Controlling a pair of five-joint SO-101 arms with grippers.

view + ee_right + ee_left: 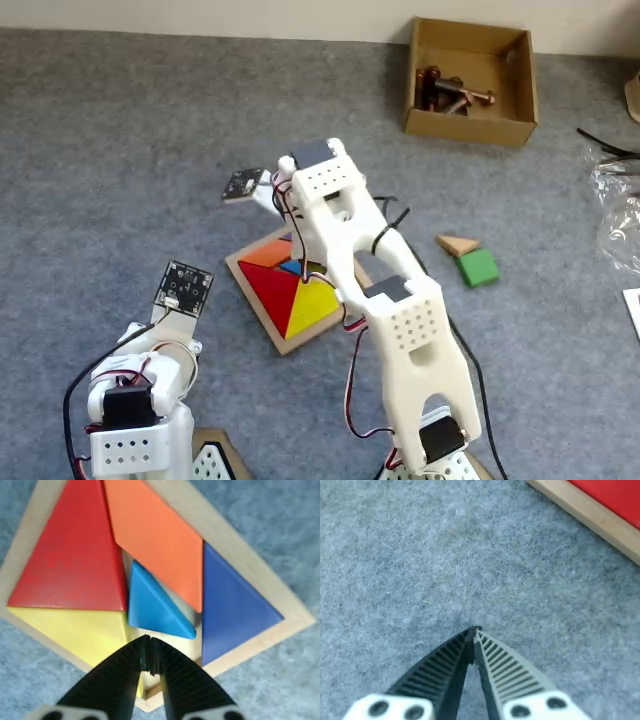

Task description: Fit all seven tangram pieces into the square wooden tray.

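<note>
Clearly, two pieces lie outside the tray (pixel 250 567).
Green square (pixel 479 267) and tan triangle (pixel 457 244) sit nearer the right tool (pixel 150 652), tips together above the tray; left tool's tips together over bare carpet.

**Square wooden tray** (pixel 260 635) — pale rim, lying directly under the right claw (pixel 149 655) with one corner towards it.

**Inside the tray**
- A large red triangle (pixel 75 555) and a large yellow triangle (pixel 85 630) lie flat, edge to edge, on one side of the claw tips.
- A dark blue triangle (pixel 230 605) lies flat against the rim on the other side.
- An orange parallelogram (pixel 155 535) lies flat beyond the tips, between red and dark blue.
- A small light-blue triangle (pixel 155 610) sits just ahead of the tips, askew in the middle gap, with bare tray floor showing beside it.

**Outside the tray** — a green square (pixel 478 267) and a tan triangle (pixel 457 244) lie just beside each other, well apart from the claw.
</note>
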